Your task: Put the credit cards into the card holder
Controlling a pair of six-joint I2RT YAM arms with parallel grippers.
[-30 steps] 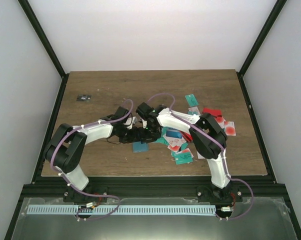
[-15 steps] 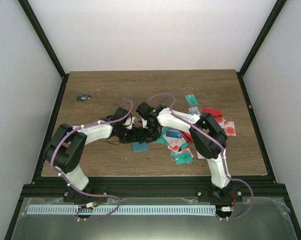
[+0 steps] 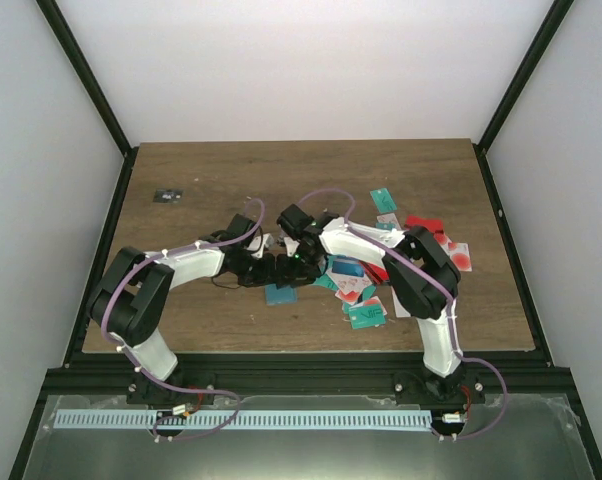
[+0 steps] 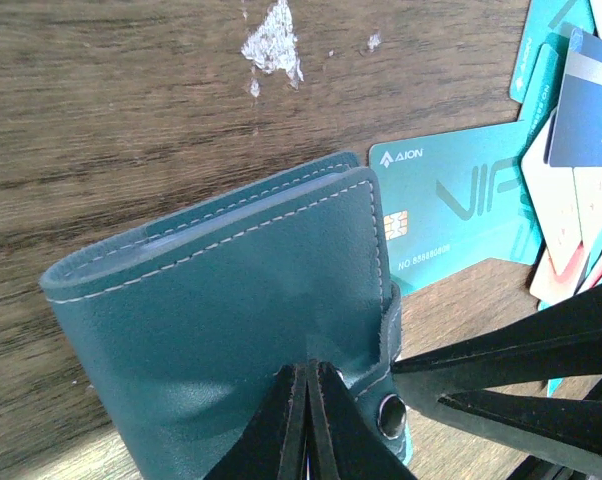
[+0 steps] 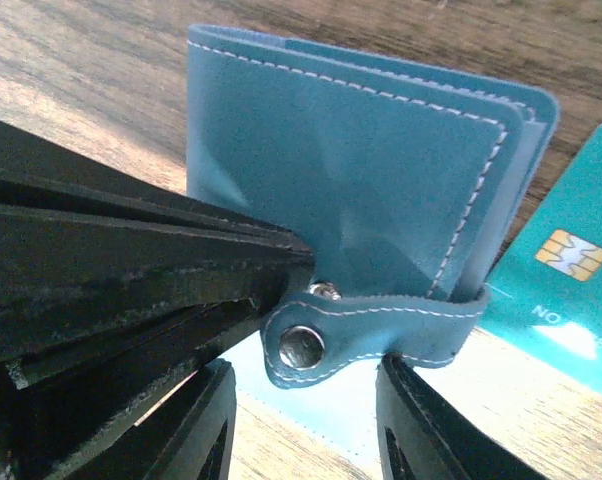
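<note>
Left jaws, shut and empty, press on the folded card holder [image 4: 241, 300]; right jaws, part open, straddle its strap [image 5: 381, 325]. Credit cards [image 4: 461, 215] lie loose on the desk [image 4: 131, 120], seemingly none loaded.

Teal card holder [image 4: 231, 300] (pale stitching), teal card [image 4: 461, 210], dark-blue card [image 4: 586, 100], brown woodgrain table [image 4: 131, 100]

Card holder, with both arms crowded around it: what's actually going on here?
The left gripper is shut and empty, its tips pressing on the teal card holder at mid-table. The right gripper has its jaws apart on either side of the holder's snap strap, which wraps round the folded covers. Whether the snap is fastened is hard to tell. The credit cards lie loose to the right.
</note>
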